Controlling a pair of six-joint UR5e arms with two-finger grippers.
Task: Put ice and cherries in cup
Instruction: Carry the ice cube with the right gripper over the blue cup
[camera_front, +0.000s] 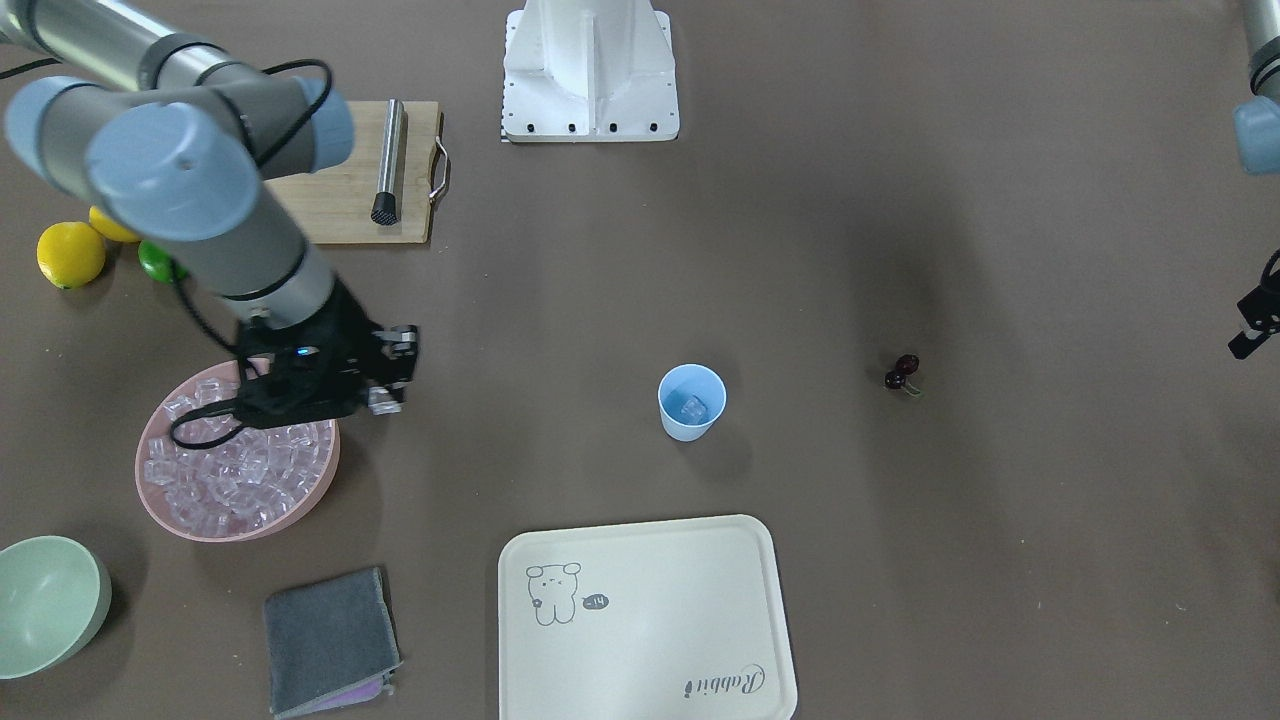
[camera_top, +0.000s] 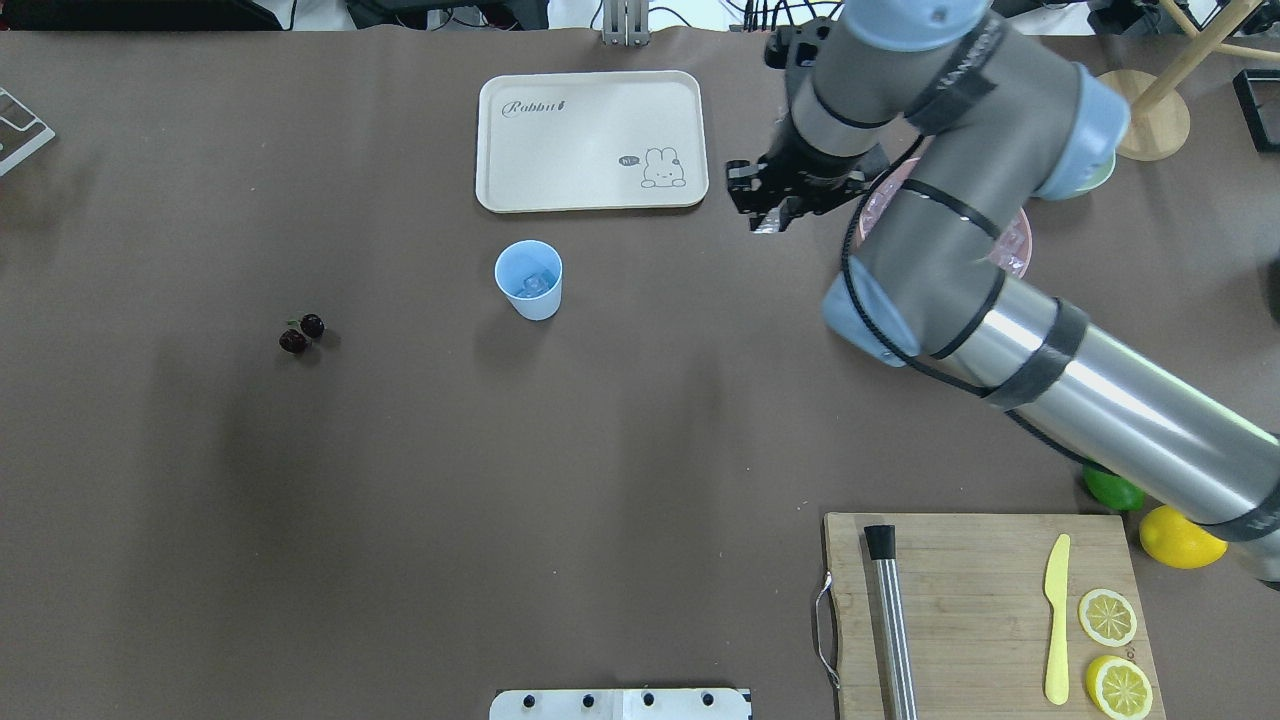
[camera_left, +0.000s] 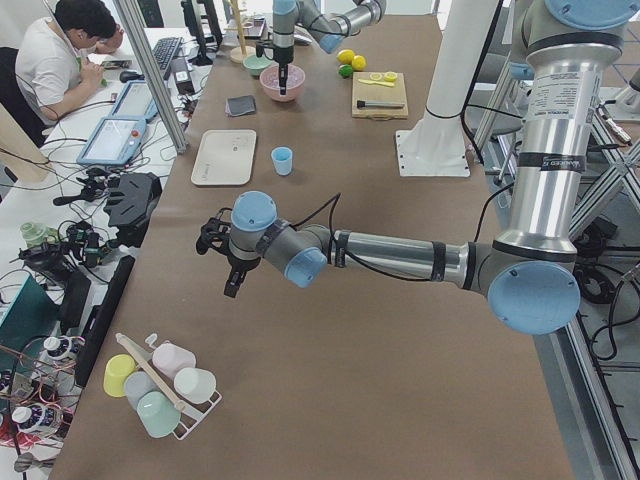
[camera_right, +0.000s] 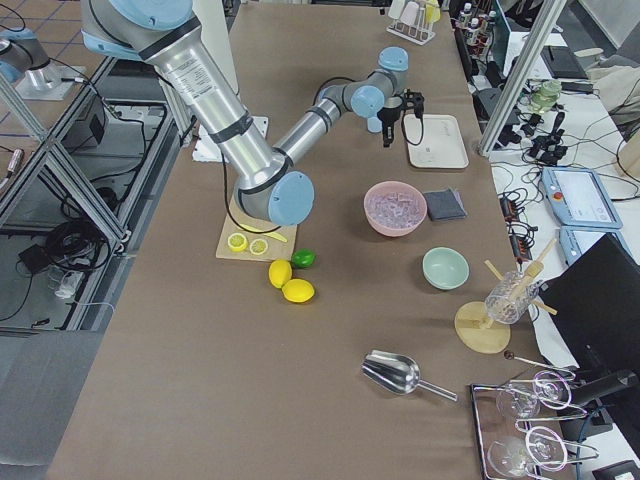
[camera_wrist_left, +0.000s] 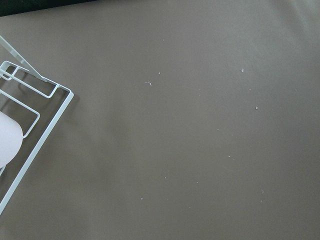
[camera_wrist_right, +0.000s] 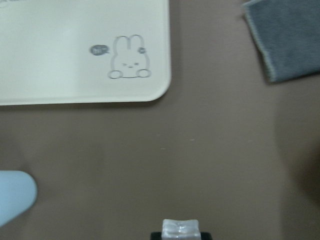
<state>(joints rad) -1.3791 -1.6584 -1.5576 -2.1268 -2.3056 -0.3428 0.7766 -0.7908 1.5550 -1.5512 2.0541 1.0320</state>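
The light blue cup (camera_front: 690, 403) (camera_top: 529, 280) stands mid-table with one ice cube (camera_front: 693, 407) inside. To one side, the pink bowl (camera_front: 150, 500) holds several more ice cubes (camera_front: 225, 480). Just beyond that bowl's rim on the cup's side is my right gripper (camera_front: 385, 398) (camera_top: 768, 222), shut on one ice cube (camera_wrist_right: 181, 229); the right wrist view shows the cup's edge (camera_wrist_right: 14, 196) at lower left. The dark cherries (camera_front: 902, 372) (camera_top: 301, 333) lie alone on the cup's other side. My left gripper (camera_front: 1255, 325) is wide open, far from all of these.
A cream tray (camera_front: 650, 620) lies near the cup, with a grey cloth (camera_front: 330, 640) and a pale green bowl (camera_front: 45, 600) beside it. A cutting board (camera_front: 350, 190) carries a steel muddler (camera_front: 388, 160). Lemons (camera_front: 70, 253) and a lime (camera_front: 155, 260) sit behind the arm.
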